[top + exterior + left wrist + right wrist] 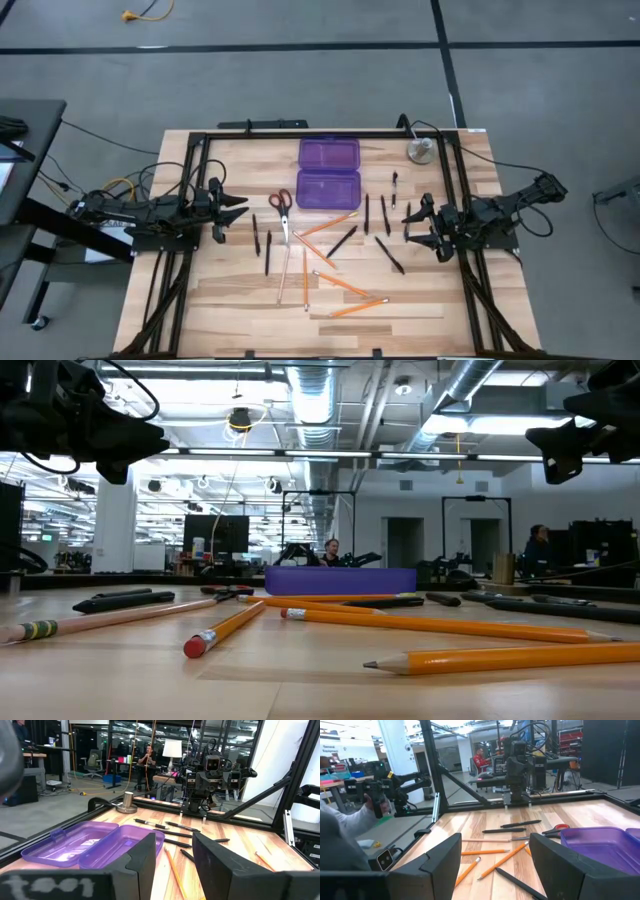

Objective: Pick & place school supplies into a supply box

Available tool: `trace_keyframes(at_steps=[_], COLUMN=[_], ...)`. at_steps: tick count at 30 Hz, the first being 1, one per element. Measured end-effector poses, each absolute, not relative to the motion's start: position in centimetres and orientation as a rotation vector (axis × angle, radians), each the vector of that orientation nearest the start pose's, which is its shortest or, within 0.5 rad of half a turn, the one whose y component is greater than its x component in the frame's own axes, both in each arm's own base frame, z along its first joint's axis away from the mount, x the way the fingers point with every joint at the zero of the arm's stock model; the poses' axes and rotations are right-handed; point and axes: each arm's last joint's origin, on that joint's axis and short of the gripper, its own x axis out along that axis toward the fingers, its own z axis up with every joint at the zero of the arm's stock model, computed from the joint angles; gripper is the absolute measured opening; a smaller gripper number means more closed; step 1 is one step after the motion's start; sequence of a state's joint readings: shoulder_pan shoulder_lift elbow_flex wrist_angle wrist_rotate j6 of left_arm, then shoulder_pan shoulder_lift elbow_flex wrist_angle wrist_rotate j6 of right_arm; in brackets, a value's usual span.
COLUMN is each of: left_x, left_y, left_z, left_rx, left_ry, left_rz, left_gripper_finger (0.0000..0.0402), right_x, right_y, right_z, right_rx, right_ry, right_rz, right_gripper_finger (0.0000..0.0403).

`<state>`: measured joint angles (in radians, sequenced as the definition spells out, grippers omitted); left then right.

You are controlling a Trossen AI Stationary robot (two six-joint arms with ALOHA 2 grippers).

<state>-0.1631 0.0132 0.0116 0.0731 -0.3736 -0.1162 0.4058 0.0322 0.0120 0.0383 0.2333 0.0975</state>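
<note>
The purple supply box (pixel 328 172) lies open at the table's far middle, its lid flat beyond the base; it also shows in the left wrist view (pixel 95 845). The red-handled scissors (pixel 281 207) lie left of it. Orange pencils (pixel 340 285), a pale wooden pencil (pixel 284 270) and black pens (pixel 388 254) lie scattered flat on the table in front of the box. My left gripper (pixel 232 212) is open and empty at the left, pointing right. My right gripper (pixel 413 218) is open and empty at the right, pointing left. The low view shows both arms held above the table.
A round silver disc (pixel 420 151) stands at the far right, beside the box. A black frame (pixel 330 134) runs along the table's far, left and right sides. People show in the room beyond the table. Bare wood lies along the near edge (pixel 240 330).
</note>
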Motion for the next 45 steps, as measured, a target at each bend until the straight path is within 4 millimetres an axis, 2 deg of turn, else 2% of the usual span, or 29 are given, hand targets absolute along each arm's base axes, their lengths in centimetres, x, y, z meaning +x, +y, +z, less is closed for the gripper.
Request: trace_keyframes(at_steps=[8,16,24,27,32,37,41,45], left_x=[9.6,9.6,9.6,9.6,9.6,9.6,9.5,9.9], left_y=[-0.5,-0.5,-0.5,-0.4,-0.3,-0.4,-0.3,-0.1], left_z=[17.6,17.7,17.5,17.4,17.5,17.5,17.9,17.7], left_rx=[-0.143,-0.134,-0.153,-0.121,-0.117,-0.14,-0.203,-0.244], left_ry=[-0.11,-0.121,-0.105,-0.091,-0.095,-0.1,-0.151,-0.123], left_rz=[0.203,0.208,0.21,0.229,0.265,0.259,0.267,0.304], left_gripper_finger=[0.0116,0.0116,0.0116,0.0116,0.0116,0.0116,0.0116,0.0116], right_x=[9.3,9.1,8.9,9.0,8.9,8.8,9.7,10.6], right_y=[3.3,3.2,3.0,2.6,1.4,0.6,0.1,-0.5], right_z=[17.0,18.6,19.5,19.6,19.7,19.9,19.1,18.5], right_rx=[0.108,0.161,0.168,0.116,0.102,0.163,0.155,0.136], right_ry=[-0.029,-0.186,-0.263,-0.182,0.009,0.185,0.272,0.343], right_rz=[0.173,0.175,0.163,0.054,-0.231,-0.346,-0.421,-0.503], right_gripper_finger=[0.023,0.023,0.023,0.023,0.023,0.023,0.023,0.023])
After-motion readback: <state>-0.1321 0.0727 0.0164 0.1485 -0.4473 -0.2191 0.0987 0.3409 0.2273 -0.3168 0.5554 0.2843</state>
